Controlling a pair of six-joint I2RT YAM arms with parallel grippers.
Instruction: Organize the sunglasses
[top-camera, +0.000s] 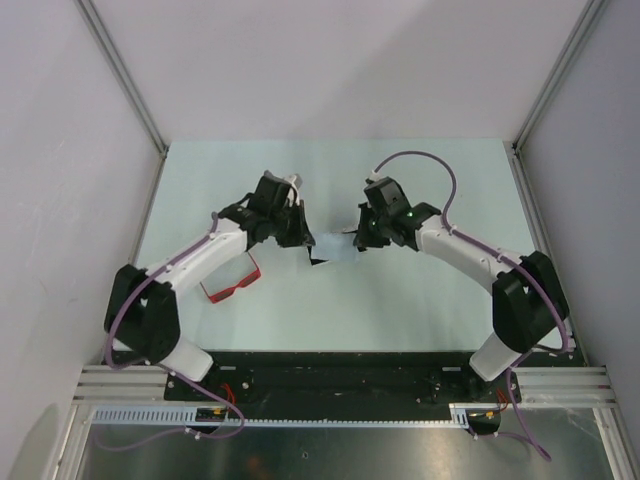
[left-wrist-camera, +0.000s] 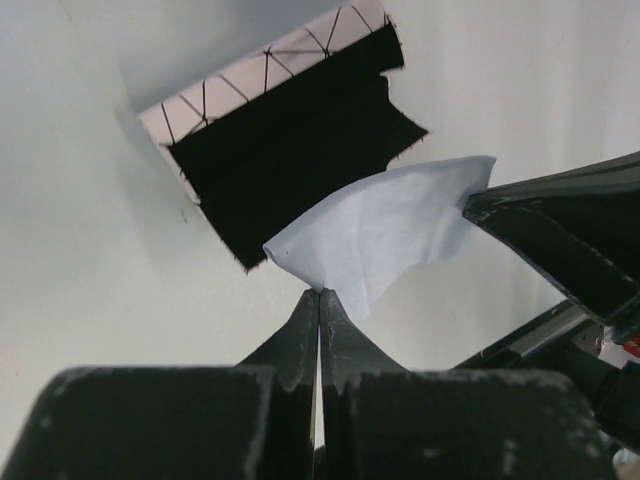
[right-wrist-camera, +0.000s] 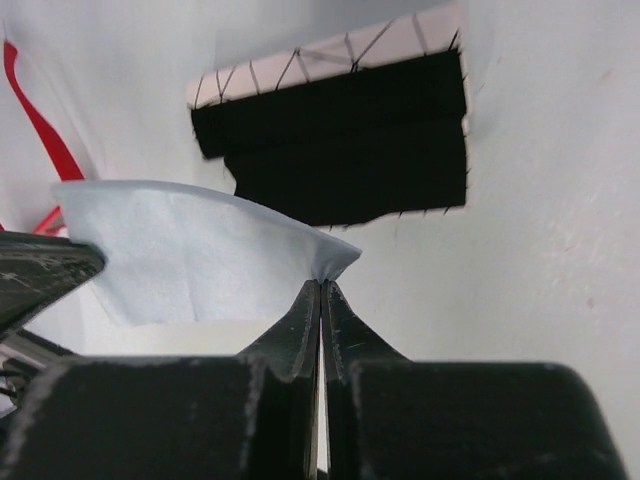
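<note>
The red-framed sunglasses (top-camera: 232, 284) lie on the table under my left arm; a red temple arm (right-wrist-camera: 35, 120) shows at the left edge of the right wrist view. Both grippers hold the light-blue cloth (top-camera: 336, 248) between them above the table. My left gripper (left-wrist-camera: 320, 295) is shut on one corner of the cloth (left-wrist-camera: 385, 235). My right gripper (right-wrist-camera: 320, 283) is shut on the opposite corner of the cloth (right-wrist-camera: 185, 250). The white patterned case (left-wrist-camera: 280, 130) lies open below, its black lining up; it also shows in the right wrist view (right-wrist-camera: 340, 140).
The pale green table (top-camera: 330, 310) is walled by white panels left, right and behind. A black base plate (top-camera: 330, 375) runs along the near edge between the arm mounts.
</note>
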